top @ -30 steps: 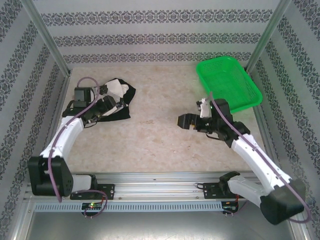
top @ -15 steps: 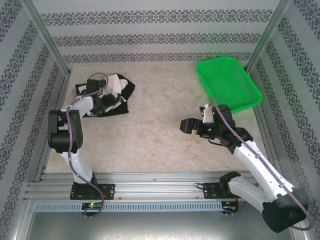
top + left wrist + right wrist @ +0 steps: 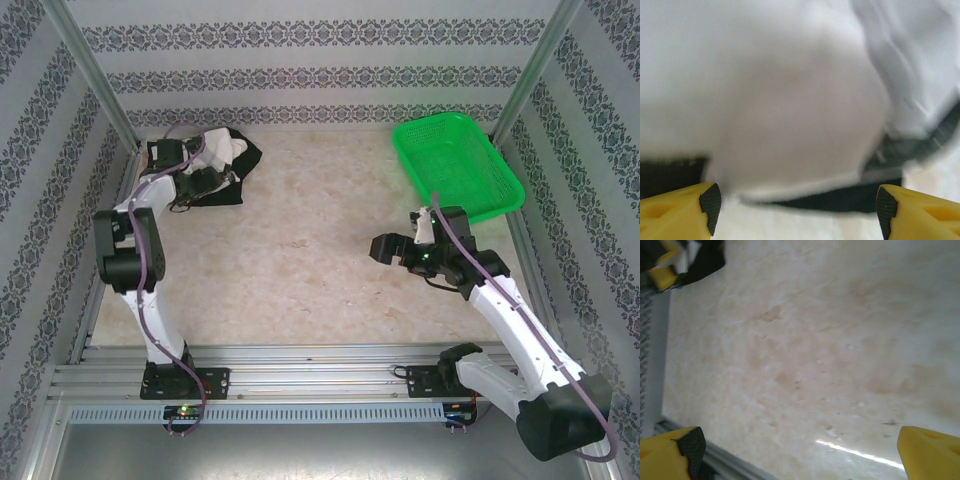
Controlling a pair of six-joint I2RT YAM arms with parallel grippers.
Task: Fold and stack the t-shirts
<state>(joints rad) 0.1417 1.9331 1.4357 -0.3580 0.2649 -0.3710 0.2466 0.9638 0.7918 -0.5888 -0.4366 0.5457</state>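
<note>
White-and-black arms [image 3: 520, 320], purple cables [image 3: 143, 290], yellow-fingered hands [image 3: 796, 202]

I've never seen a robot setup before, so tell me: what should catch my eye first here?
The bright green basket at the far right of the table stands out most. In the far left corner a white t-shirt and a black t-shirt lie crumpled together, with the left pincer open right over them. The right pincer hangs open above the bare middle.

The right gripper [image 3: 800, 456] hangs over a beige marbled table [image 3: 830, 340], its yellow fingers [image 3: 929, 452] spread wide at the two lower corners. In the upper left corner lies a bunched black t-shirt [image 3: 707, 260] with a scrap of white cloth [image 3: 688, 256] and a cropped yellow part [image 3: 662, 276] beside it. A metal rail [image 3: 725, 462] edges the table at lower left
</note>
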